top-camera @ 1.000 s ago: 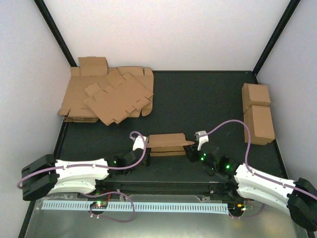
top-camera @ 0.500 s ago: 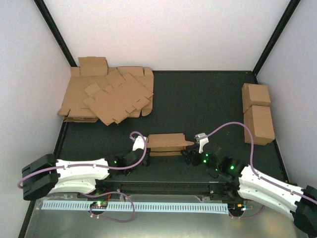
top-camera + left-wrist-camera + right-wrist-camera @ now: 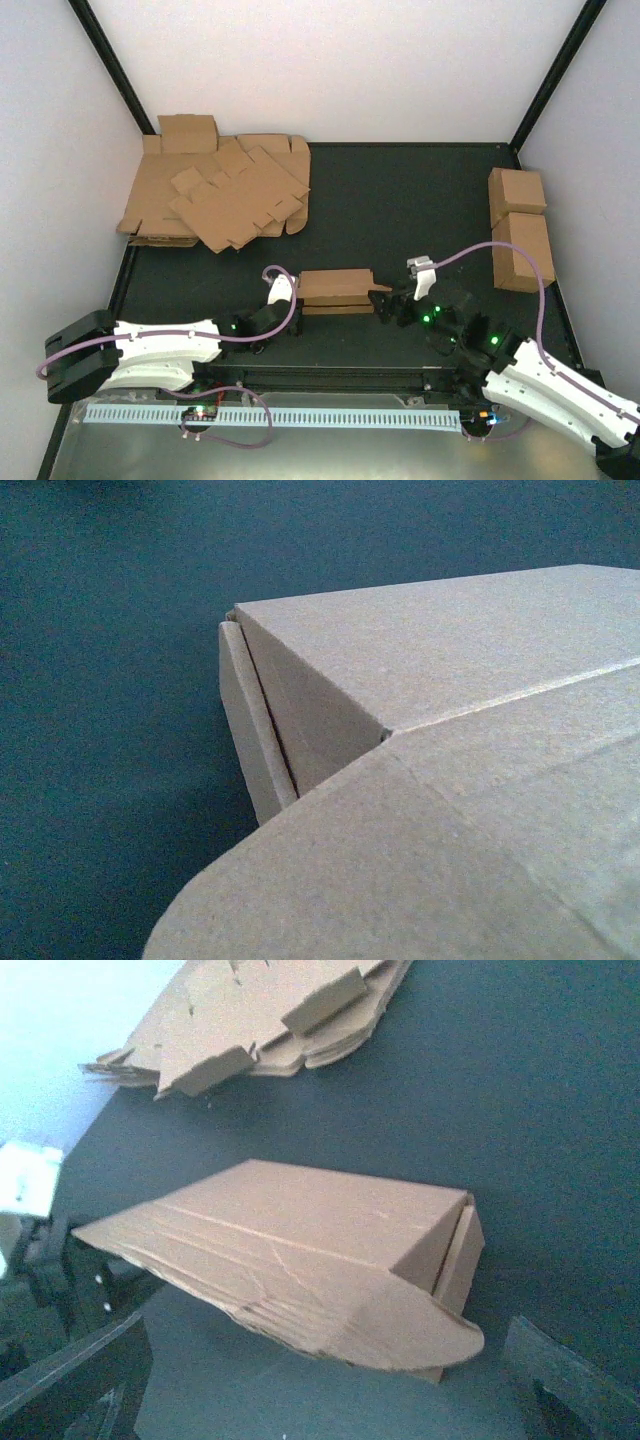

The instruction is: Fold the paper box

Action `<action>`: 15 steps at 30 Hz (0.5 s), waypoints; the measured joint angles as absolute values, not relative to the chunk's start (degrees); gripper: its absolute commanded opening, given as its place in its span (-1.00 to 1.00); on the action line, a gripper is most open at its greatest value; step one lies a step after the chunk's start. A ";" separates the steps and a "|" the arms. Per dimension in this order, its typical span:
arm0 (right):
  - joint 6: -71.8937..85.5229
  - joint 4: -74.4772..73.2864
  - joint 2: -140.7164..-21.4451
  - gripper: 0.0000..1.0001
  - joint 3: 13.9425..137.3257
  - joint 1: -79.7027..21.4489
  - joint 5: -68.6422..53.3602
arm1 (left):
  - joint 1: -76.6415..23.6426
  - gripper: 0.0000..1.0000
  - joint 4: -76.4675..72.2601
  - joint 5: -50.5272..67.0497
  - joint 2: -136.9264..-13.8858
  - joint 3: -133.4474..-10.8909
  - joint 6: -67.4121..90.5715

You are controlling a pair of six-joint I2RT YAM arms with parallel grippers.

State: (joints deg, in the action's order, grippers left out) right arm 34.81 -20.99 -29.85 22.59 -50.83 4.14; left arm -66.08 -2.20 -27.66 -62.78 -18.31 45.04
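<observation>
The left end effector (image 3: 283, 293) is clenched at the left end of the box (image 3: 335, 288), apparently pinching a thin wall or flap. Its own camera shows only cardboard and the dark desk, so the exact bite is hidden. The right end effector (image 3: 384, 303) is released, its jaws wide, with the box just ahead of it and not touching. The box lies on the desk (image 3: 400, 210) between the two. Its rounded lid flap (image 3: 400, 1335) is loose and raised at the end facing the right end effector.

The box looks light and thin-walled: stiff along its creases, but easily crushed or slid. The best hold is probably a flap edge or end wall, with the other end steadied.

Far beyond the left end effector lies a heap (image 3: 220, 195) of sheets. Beyond the right stand two cuboids (image 3: 522, 250).
</observation>
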 measured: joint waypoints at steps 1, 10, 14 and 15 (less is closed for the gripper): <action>34.81 -21.52 -29.95 0.97 23.77 -50.81 4.56 | -66.08 -0.78 -2.20 -27.66 -62.78 -18.31 45.04; 36.10 -23.07 -43.64 0.45 34.44 -49.91 6.74 | -66.11 -0.72 -1.91 -27.66 -62.78 -18.31 45.06; 36.01 -22.96 -49.65 0.26 35.27 -47.77 6.07 | -66.11 -0.66 -1.34 -27.66 -62.72 -18.31 45.06; 35.97 -22.98 -50.96 0.25 35.27 -46.72 5.32 | -66.11 -0.65 -1.17 -27.66 -62.67 -18.31 45.06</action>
